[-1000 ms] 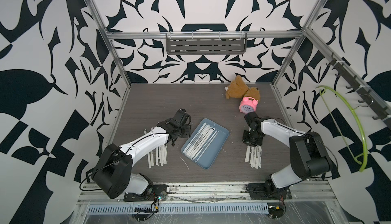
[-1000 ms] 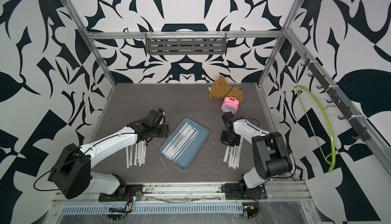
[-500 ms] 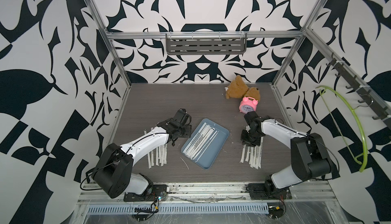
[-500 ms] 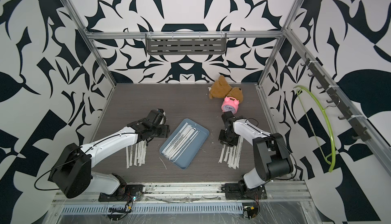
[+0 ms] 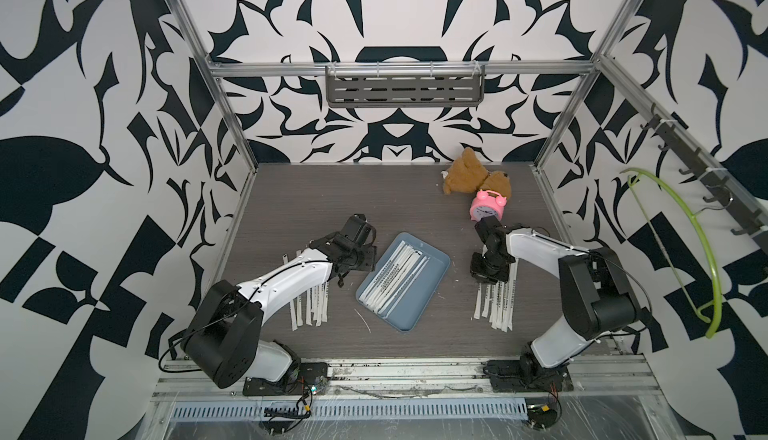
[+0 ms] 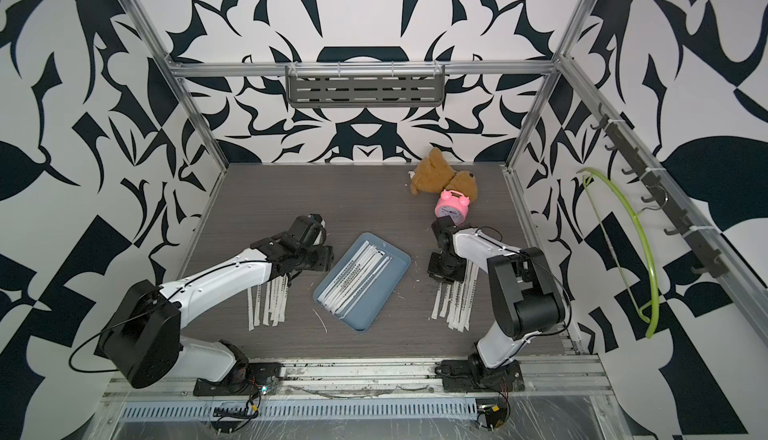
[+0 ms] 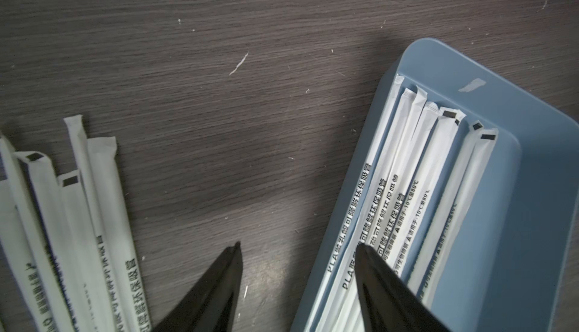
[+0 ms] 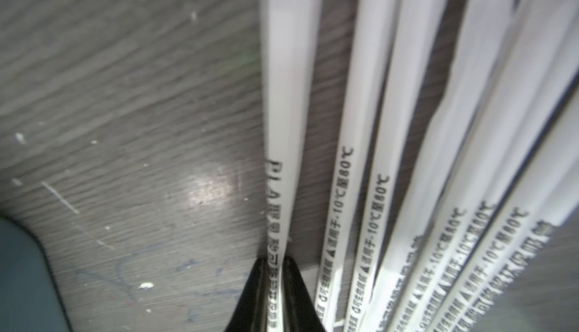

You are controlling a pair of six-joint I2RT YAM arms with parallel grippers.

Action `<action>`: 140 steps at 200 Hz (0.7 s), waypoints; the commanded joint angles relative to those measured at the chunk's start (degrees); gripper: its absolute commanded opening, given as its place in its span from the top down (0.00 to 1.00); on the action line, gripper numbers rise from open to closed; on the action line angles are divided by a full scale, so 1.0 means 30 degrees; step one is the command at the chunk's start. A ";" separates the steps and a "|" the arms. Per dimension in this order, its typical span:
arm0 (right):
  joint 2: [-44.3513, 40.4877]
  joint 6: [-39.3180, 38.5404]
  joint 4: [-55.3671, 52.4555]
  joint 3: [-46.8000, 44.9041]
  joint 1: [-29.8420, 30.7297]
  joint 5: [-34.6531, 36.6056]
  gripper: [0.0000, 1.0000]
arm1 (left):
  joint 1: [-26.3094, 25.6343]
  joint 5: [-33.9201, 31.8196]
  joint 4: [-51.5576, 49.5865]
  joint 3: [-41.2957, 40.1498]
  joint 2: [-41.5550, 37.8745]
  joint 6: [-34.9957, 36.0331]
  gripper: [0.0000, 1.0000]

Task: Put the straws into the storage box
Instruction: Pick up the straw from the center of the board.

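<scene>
About a third done: some straws (image 5: 395,280) lie in the storage box (image 5: 424,292) at lower centre, piles (image 5: 311,305) flank it on the counter (image 5: 374,201); right gripper (image 8: 275,263) pinches one straw, left gripper (image 7: 297,246) stands open, empty.

The straws (image 7: 438,173) are matt paper, the storage box (image 7: 532,220) smooth plastic, the tabletop (image 7: 219,126) grained wood.

Patterned black-and-white walls (image 5: 124,85) enclose a dark wood-grain counter (image 5: 324,201). Far beyond both jaws hangs a grey slotted shelf (image 5: 405,89); outside the right jaws, a wall hook rack (image 5: 706,176) holds a green hanger (image 5: 703,247).
</scene>
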 commanded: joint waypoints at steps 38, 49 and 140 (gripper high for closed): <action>-0.2458 0.1636 -0.0711 0.0785 0.1075 -0.0352 0.90 | 0.0259 0.0146 0.0234 -0.0817 -0.0618 -0.0172 0.36; -0.3212 0.2443 -0.1067 0.1099 0.1538 -0.0317 0.90 | 0.0562 0.0476 0.0292 -0.0902 -0.0730 -0.0316 0.36; -0.3547 1.7800 0.3566 0.2878 1.2784 0.8801 0.99 | 0.2356 0.1692 -0.0081 -0.1204 -0.0785 -0.1160 0.37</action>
